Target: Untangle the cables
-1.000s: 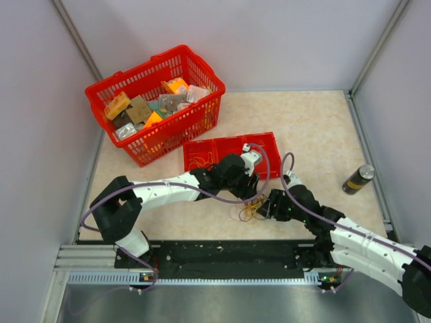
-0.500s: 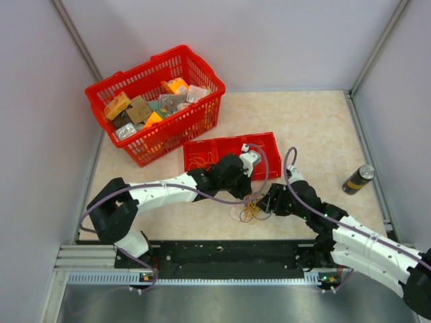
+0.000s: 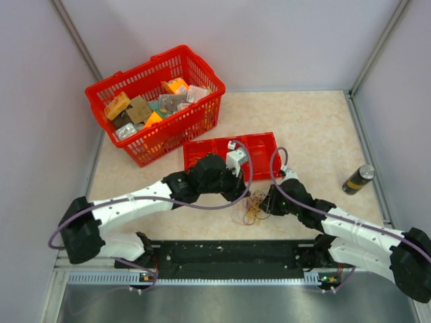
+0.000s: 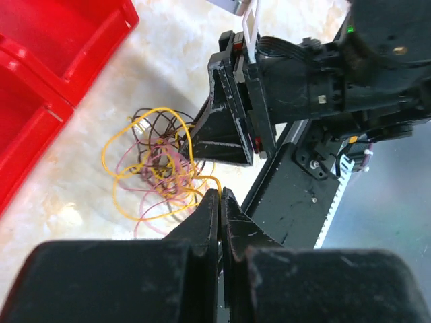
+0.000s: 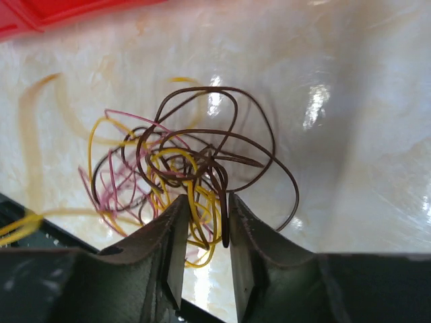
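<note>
The cables (image 3: 250, 210) are a palm-sized tangle of thin yellow, dark brown and pink wires on the table between my two arms. In the left wrist view the tangle (image 4: 158, 171) lies just beyond my left gripper (image 4: 220, 194), which is shut on a yellow strand at its tips. That gripper (image 3: 246, 196) sits at the tangle's upper left edge. My right gripper (image 5: 205, 215) has its jaws a little apart, with yellow and brown loops (image 5: 195, 158) hanging between them, not pinched. From above it (image 3: 267, 204) touches the tangle's right side.
A red divided tray (image 3: 232, 140) lies just behind the tangle, its corner in the left wrist view (image 4: 40, 74). A red basket (image 3: 135, 67) full of packets stands at the back left. A dark can (image 3: 357, 180) stands at the right. The black base rail runs along the near edge.
My left gripper has shut on the yellow strand and its arm has swung left. The right gripper has pushed into the tangle and its jaws have narrowed.
</note>
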